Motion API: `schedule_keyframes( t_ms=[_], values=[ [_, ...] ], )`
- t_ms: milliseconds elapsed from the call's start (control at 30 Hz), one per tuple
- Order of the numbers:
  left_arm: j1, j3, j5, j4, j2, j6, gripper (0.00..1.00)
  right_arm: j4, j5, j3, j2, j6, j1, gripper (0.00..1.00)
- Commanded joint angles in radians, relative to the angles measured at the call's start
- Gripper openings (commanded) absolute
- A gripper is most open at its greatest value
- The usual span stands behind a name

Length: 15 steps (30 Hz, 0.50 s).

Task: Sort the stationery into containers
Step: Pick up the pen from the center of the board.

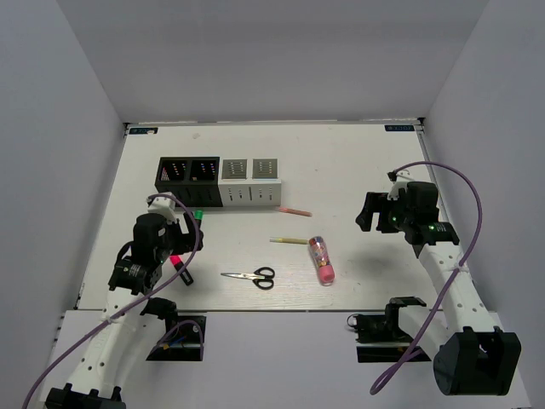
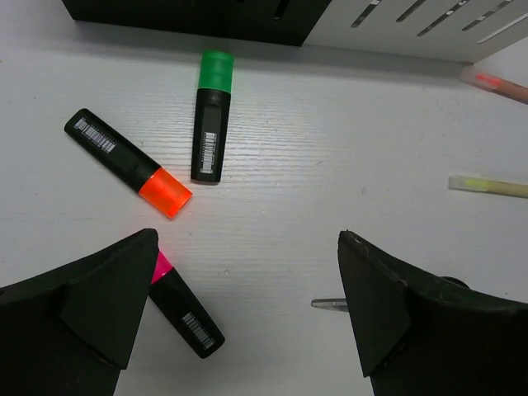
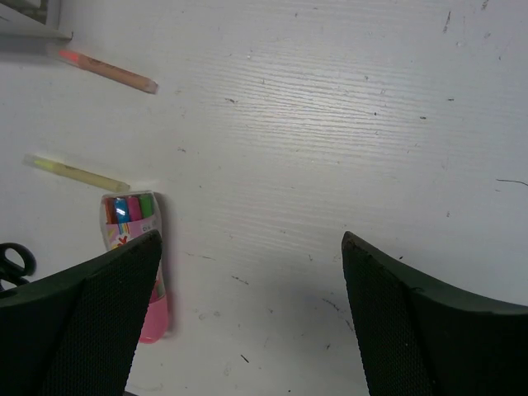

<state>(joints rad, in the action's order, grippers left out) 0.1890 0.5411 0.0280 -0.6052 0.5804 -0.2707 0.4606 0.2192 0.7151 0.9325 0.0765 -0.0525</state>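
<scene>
The four joined holders (image 1: 220,181), two black and two white, stand at the back left. The green-capped marker (image 2: 210,124), orange-capped marker (image 2: 128,162) and red-capped marker (image 2: 183,309) lie on the table below my left gripper (image 2: 247,239), which is open and empty above them. The scissors (image 1: 251,276), yellow pencil (image 1: 289,241), pink pen (image 1: 294,210) and pink-ended tube (image 1: 321,259) lie mid-table. My right gripper (image 3: 252,239) is open and empty over bare table to the right of the tube (image 3: 136,223).
White walls enclose the table (image 1: 358,162) on three sides. The front edge runs just in front of the scissors. The left arm (image 1: 149,243) hides the orange marker in the top view.
</scene>
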Motion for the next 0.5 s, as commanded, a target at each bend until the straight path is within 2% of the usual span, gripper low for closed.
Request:
schedule_keyframes(
  t_ms=[0,267,367,400,433,467],
  values=[
    [-0.005,0.000,-0.025,0.016,-0.008,0.007,1.00,-0.030,0.006,0.014,-0.001,0.017,0.003,0.90],
    [-0.005,0.000,-0.051,0.021,0.001,0.008,1.00,-0.027,0.066,0.007,-0.001,-0.032,0.002,0.90],
    [-0.005,0.000,-0.077,0.021,0.004,0.014,0.82,-0.026,0.136,-0.015,-0.001,-0.111,0.002,0.90],
    [-0.005,0.002,-0.086,0.024,0.009,0.016,0.55,-0.017,0.169,-0.016,0.003,-0.136,0.005,0.89],
    [-0.003,-0.001,-0.106,0.025,0.012,0.018,0.36,-0.011,0.207,-0.017,0.002,-0.153,0.003,0.77],
    [-0.003,-0.003,-0.112,0.027,0.016,0.018,0.17,-0.008,0.229,-0.023,0.008,-0.196,0.002,0.14]
  ],
)
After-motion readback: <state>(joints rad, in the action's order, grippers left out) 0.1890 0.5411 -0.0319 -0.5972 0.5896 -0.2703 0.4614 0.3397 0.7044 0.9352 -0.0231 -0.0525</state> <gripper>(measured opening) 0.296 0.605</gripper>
